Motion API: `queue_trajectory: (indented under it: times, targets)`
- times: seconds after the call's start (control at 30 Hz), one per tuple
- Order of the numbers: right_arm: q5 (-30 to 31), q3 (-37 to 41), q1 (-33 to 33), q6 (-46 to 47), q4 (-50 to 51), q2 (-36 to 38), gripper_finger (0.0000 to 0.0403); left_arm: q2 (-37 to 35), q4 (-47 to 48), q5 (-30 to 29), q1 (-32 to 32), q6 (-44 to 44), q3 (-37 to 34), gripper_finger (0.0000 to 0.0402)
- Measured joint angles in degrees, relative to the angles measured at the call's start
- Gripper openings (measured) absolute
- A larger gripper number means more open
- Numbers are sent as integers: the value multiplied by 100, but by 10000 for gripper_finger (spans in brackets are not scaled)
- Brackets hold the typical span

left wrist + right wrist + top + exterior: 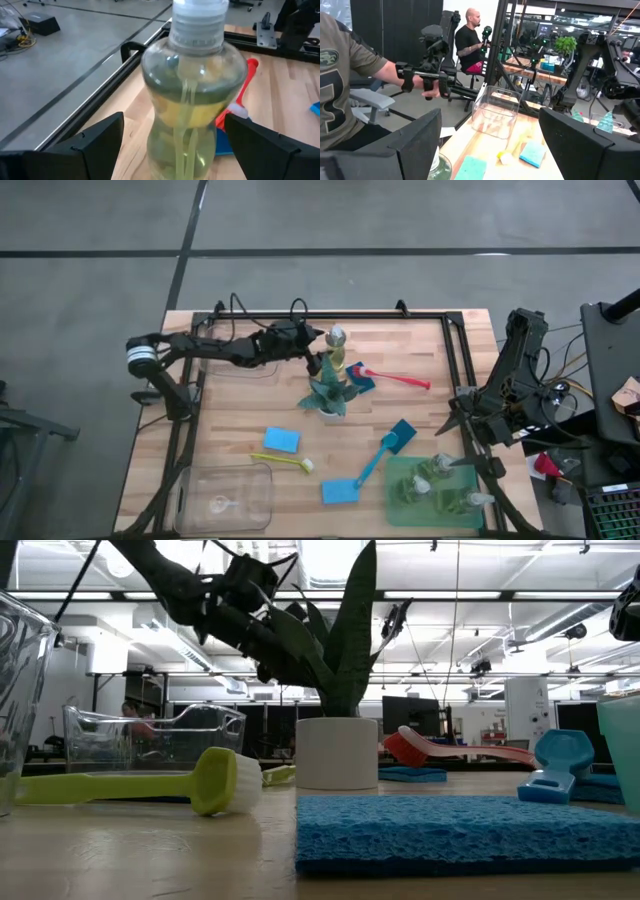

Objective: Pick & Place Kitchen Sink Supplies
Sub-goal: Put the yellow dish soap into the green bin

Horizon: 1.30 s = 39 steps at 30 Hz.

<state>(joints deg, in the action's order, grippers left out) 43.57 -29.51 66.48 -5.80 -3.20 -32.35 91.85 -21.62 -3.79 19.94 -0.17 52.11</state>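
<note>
The left gripper [170,145] has its fingers spread wide either side of a pump bottle [337,350] near the tabletop's far edge, just beside the potted plant [328,392]. Grasping looks in hand; next, closing squarely. The right gripper [458,412] waits with fingers wide at the right edge.

Clear pump bottle of yellow-green liquid [338,350] upright at table's far edge; three similar bottles [440,485] grouped near right corner. Flat blue sponges [282,440], slim long-handled brushes [378,458] lie scattered mid-table.
</note>
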Motion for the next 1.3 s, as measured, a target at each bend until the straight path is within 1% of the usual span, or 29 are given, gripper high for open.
queue_trajectory:
  times: [0.2, 0.3, 0.47, 0.57, 0.73, 0.83, 1.13, 1.2, 1.3]
  targets:
    - [0, 34, 0, 90, 4, -1, 327, 229, -147, 27, 1, 9, 175, 335]
    - [2, 38, -2, 90, 0, 1, 327, 277, -193, 274, 10, 49, 276, 335]
    - [2, 29, -2, 68, 2, 1, 327, 412, -189, 319, 10, 150, 392, 337]
    - [2, 21, 0, 26, -7, 5, 327, 519, -219, 478, 14, 169, 451, 337]
    - [4, 21, 0, -18, -6, 5, 327, 685, -213, 541, 17, 194, 530, 330]
    - [2, 21, 0, -20, -7, 5, 327, 704, -328, 602, 16, 221, 528, 314]
    - [2, 21, 0, -20, -7, 5, 327, 658, -469, 626, 23, 252, 517, 232]
    - [4, 21, 0, -20, -7, 5, 327, 658, -473, 625, 23, 248, 517, 221]
    - [4, 21, -1, -20, -7, 5, 327, 602, -471, 623, 23, 244, 517, 217]
